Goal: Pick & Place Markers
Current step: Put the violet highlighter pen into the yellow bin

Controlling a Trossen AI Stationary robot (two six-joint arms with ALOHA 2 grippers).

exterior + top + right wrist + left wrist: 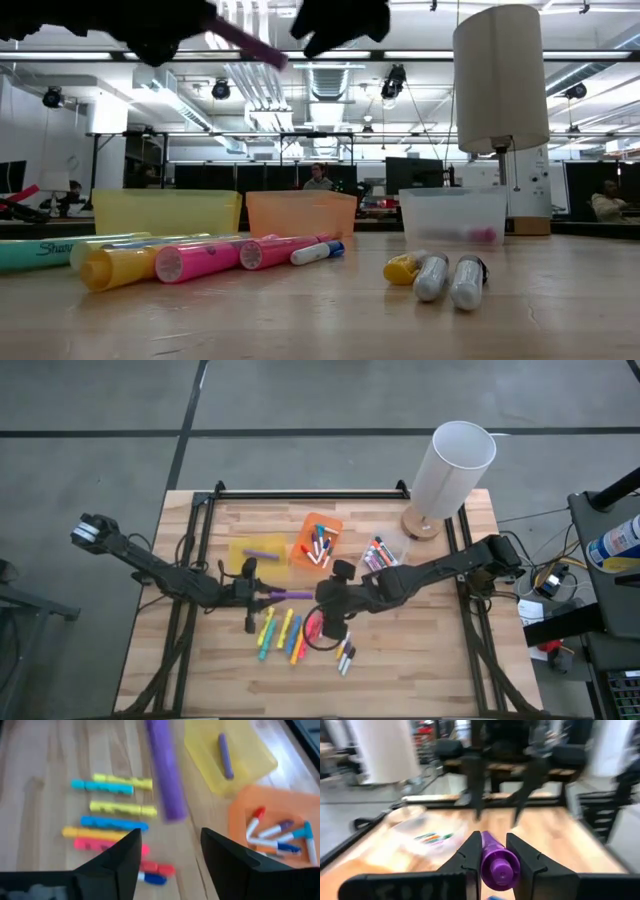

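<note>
My left gripper (262,593) is over the middle of the table, shut on a thick purple marker (292,594) that points toward the table's right. My right gripper (328,622) is open just beyond the marker's free end, above a pink marker (313,626). In the right wrist view its fingers (120,862) stand wide apart, with the purple marker (165,775) ahead of them. Several yellow, blue and pink markers (280,632) lie flat on the wood; smaller ones (345,657) lie nearer the near edge. My left gripper pinches the purple marker by its rear end (496,865) between both fingers (470,857). The fingers come level from the table's left and lie along the marker. Its free length (300,594) sticks out past the fingertips, lifted clear of the table (250,42) and tilted slightly.
A yellow bin (240,560) holds one purple marker (264,549). An orange bin (305,530) and a clear bin (395,545) hold several small markers. A white lamp (450,465) stands at the far right corner. Bare wood lies toward the near left and right.
</note>
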